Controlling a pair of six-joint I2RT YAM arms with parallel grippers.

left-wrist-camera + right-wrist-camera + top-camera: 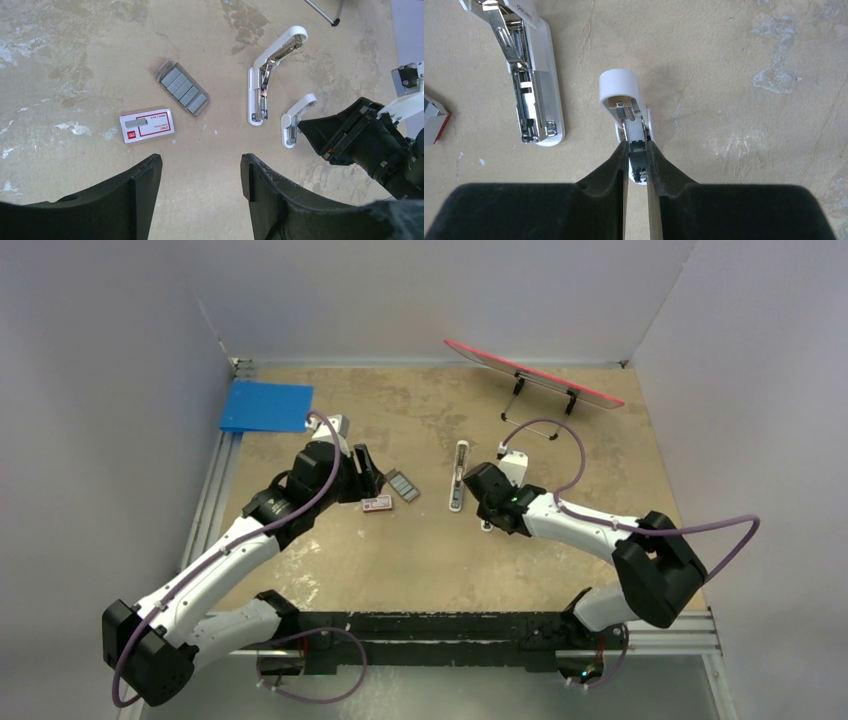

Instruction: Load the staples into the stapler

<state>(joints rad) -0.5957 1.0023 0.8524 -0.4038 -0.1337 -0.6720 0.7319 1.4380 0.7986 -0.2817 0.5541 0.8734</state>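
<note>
Right wrist view: the right gripper [636,150] is closed almost fully on a small grey strip of staples, over the open channel of the short white stapler [620,87]. Its 2 fingers pinch the strip at the channel, and the stapler's rounded end sticks out ahead. The longer stapler [541,60] lies just beside that one, not touching it, swung open with its metal channel bare.

In the left wrist view, the left gripper [200,165] hangs over the table [75,60] with its fingers spread wide and nothing between them. The other staples [183,91] lie flat as a grey block near the red-and-white box [147,125], well apart from the staplers.

We judge the step in hand to be putting the staples into the short stapler. To do it well, we would line the strip up with the open channel and come down square. We would grip gently so the strip does not split. The left gripper should hold steady and stay clear of the open channel.
</note>
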